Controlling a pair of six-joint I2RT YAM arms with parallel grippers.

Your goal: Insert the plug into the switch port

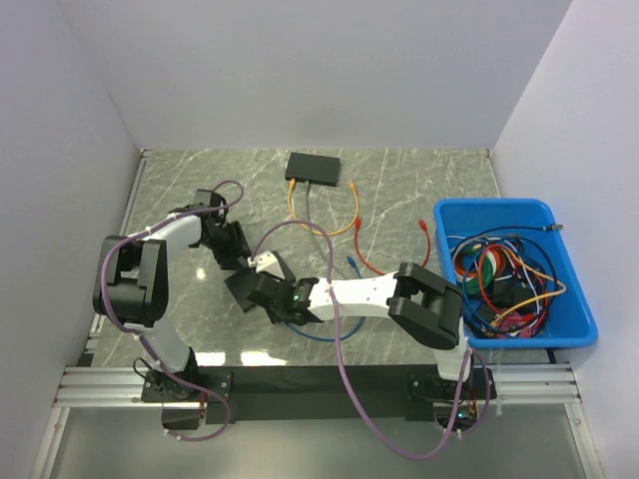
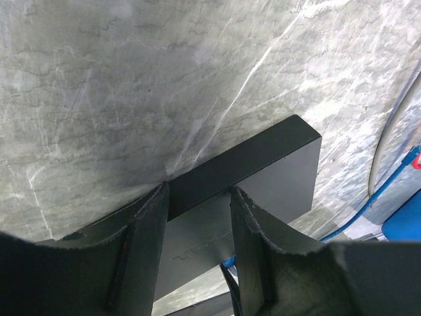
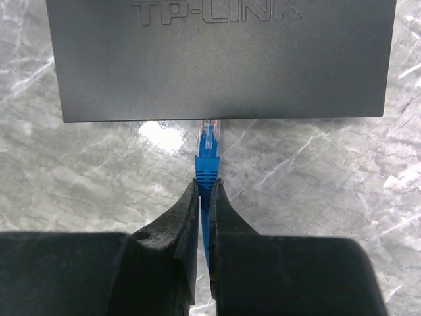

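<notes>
A black TP-LINK switch (image 3: 223, 59) lies near the middle of the table, also visible from above (image 1: 243, 290). My left gripper (image 2: 197, 197) is part open around it, one finger against each side of the black switch (image 2: 263, 164). My right gripper (image 3: 204, 184) is shut on the blue cable just behind its blue plug (image 3: 208, 148). The plug's clear tip points at the switch's near edge and reaches right up to it. The port itself is hidden under that edge. From above, the right gripper (image 1: 275, 295) sits against the switch, opposite the left gripper (image 1: 235, 259).
A second black switch (image 1: 312, 167) sits at the back with an orange and a grey cable running from it. A red cable (image 1: 374, 264) lies at centre right. A blue bin (image 1: 499, 212) full of tangled cables stands at the right. The blue cable (image 1: 319, 337) loops under the right arm.
</notes>
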